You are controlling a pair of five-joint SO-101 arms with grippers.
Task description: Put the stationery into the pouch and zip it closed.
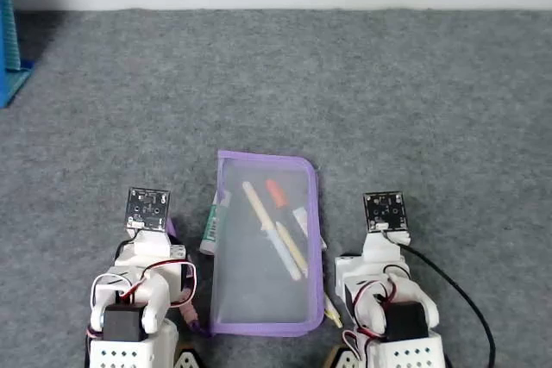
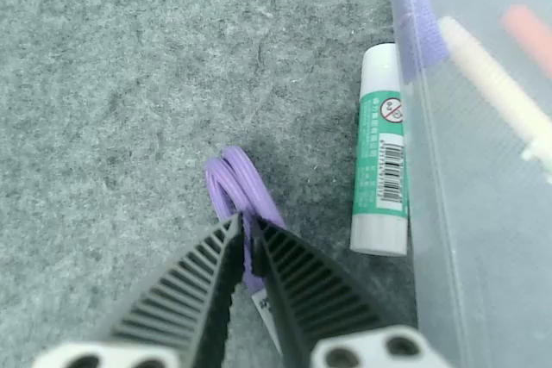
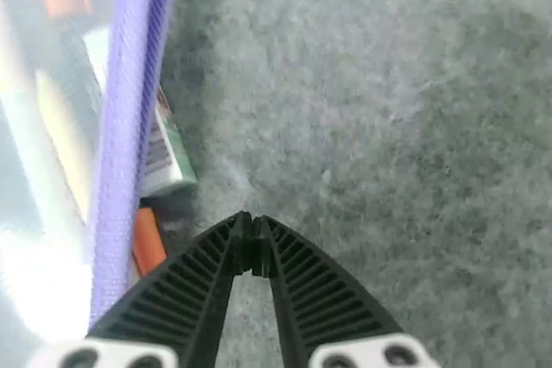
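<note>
Pens (image 1: 274, 230) already lie inside the pouch (image 1: 263, 158) at the desk's (image 1: 431, 84) near edge; the glue stick (image 1: 214, 223) lies outside, just beside it. The left tool (image 2: 244, 228) is clamped on the purple loop (image 2: 231, 180), the right tool (image 3: 252, 243) is together and empty; zipping likely remains

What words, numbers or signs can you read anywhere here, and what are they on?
Glue stick: a red crossed-out circle sign and a barcode; the print around them is too small to read.
Green-edged block at the pouch edge: label too blurred to read.
Nothing else is readable.
</note>
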